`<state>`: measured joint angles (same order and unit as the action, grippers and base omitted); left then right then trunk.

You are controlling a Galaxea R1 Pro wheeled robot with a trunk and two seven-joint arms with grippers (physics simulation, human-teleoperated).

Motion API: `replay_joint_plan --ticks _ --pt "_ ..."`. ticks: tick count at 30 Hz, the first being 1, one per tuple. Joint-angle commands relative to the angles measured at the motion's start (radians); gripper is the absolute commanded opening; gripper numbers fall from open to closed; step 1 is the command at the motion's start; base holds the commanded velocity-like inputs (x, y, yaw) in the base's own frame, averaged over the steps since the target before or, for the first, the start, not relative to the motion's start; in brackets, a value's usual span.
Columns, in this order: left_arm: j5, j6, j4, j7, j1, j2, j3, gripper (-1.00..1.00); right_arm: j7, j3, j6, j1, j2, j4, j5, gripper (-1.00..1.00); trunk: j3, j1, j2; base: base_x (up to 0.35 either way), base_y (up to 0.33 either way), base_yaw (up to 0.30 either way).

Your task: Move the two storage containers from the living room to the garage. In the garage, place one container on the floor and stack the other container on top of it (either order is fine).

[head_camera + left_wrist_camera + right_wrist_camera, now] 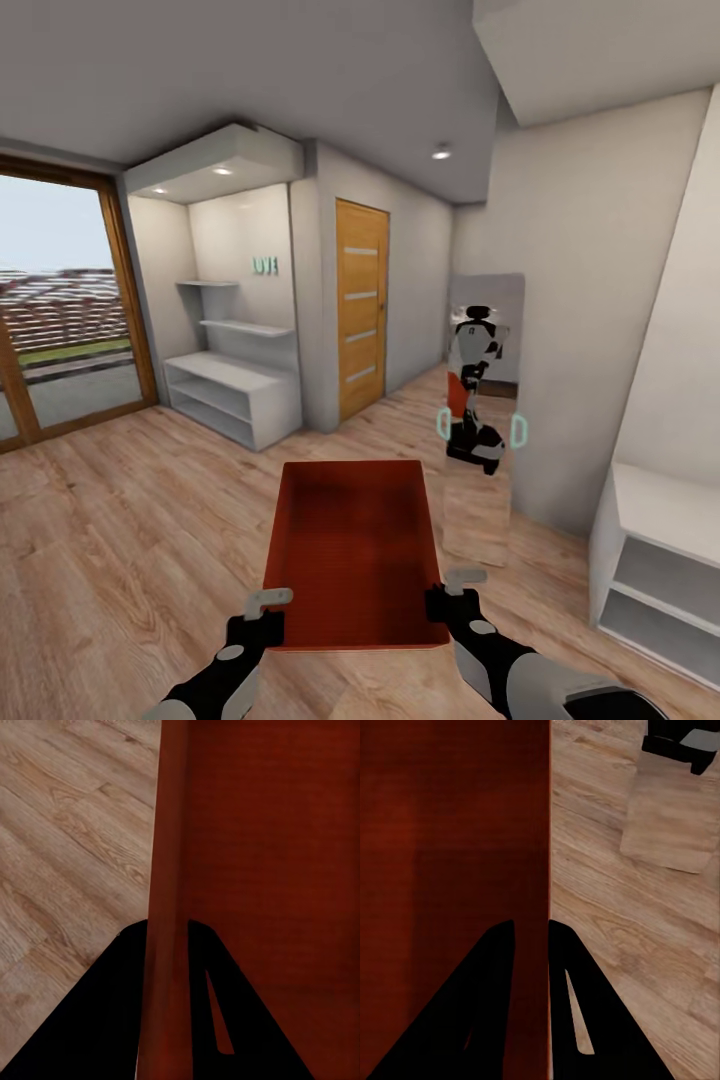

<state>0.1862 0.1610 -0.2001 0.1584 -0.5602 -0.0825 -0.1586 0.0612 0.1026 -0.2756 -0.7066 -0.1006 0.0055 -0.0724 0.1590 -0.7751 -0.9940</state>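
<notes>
Closest to the robot's trunk, the left hand [262, 612] and the right hand [452, 592] each pinch a side wall of one plain red-orange rectangular open-top storage container [352, 550], carried level between the arms above the light wood-plank floor [120, 540]. Both wrist views bear this out: the left hand's dark fingers [105, 1020] straddle the container's left wall [166, 870], and the right hand's fingers [487, 1005] straddle the right wall [546, 832], each clamped shut on it. Its long axis runs straight ahead, away from the robot, and both hands grip near the close end, so neither arm is the nearer one. Beyond the far rim the floor leads to a wooden door with pale stripes [361, 305], closed, about in line with the container's axis. Right of the door, a tall wall mirror [483, 400] reflects the robot. My judgement: the carry turns on heading toward that door.
</notes>
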Motion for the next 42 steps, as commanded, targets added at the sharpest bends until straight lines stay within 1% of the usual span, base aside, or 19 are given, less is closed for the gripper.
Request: replay_joint_plan --ticks 1,23,36,42 --pt "-0.002 0.012 -0.015 0.009 -0.001 0.0 -0.004 -1.0 -0.001 -0.018 -0.002 -0.001 -0.001 0.004 -0.003 -1.0 0.002 -0.001 -0.001 0.32 0.0 0.0" --pt "-0.002 0.012 -0.015 0.009 -0.001 0.0 -0.004 -1.0 -0.004 -0.018 -0.002 -0.001 0.001 0.004 -0.003 -1.0 0.002 -0.001 -0.001 0.32 0.0 0.002" --pt "-0.002 0.012 -0.015 0.009 -0.001 0.0 -0.004 -1.0 -0.004 -0.018 -0.002 -0.001 0.001 0.004 -0.003 -1.0 0.002 -0.001 -0.001 0.319 0.0 0.236" --pt "-0.002 0.012 -0.015 0.009 -0.001 0.0 -0.004 -1.0 -0.009 -0.018 -0.002 -0.001 0.001 0.004 -0.003 -1.0 0.002 -0.001 -0.001 0.319 0.0 0.073"
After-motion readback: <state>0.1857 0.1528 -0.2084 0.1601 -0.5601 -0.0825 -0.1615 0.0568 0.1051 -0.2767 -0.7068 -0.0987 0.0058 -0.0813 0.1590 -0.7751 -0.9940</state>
